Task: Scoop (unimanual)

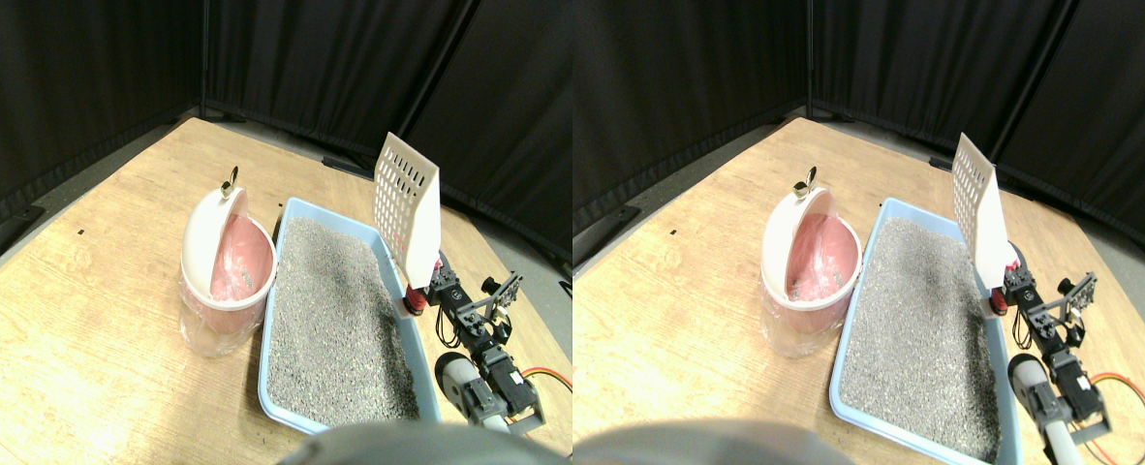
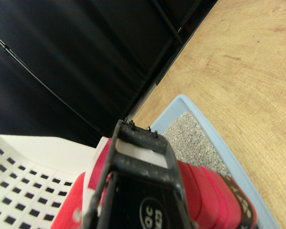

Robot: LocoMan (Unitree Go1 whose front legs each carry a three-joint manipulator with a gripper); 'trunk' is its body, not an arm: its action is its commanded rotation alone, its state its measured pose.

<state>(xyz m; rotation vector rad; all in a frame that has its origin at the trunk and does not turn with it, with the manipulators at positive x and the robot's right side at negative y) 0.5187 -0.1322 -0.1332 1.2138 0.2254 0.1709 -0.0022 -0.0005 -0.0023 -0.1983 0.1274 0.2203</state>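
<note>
The right end effector [image 1: 424,294] sits just outside the right-hand rim of the light blue litter tray [image 1: 287,215], with the red-wrapped handle [image 2: 207,191] of a white slotted scoop [image 1: 408,208] at its jaw. The wrist view shows the dark jaw frame pressed against that red wrapping, and the scoop stands up off the end effector without other support, so I judge it gripped; the gap between the jaws itself is hidden.

The scoop's long axis runs nearly upright from the end effector, blade [image 2: 24,186] high and tipped slightly back, clear of the grey litter [image 1: 340,320] and apparently empty (no grains visible on the slots). The litter lies below and to the left of the end effector, the tray's length stretching away from the robot. Beyond the tray, further left still, stands a pink-lined bin [image 1: 229,271] with its white lid [image 1: 206,228] swung open, on the wooden worktop [image 1: 78,320].

The coming move likely turns on pitching the blade down and leftwards into the litter.
</note>
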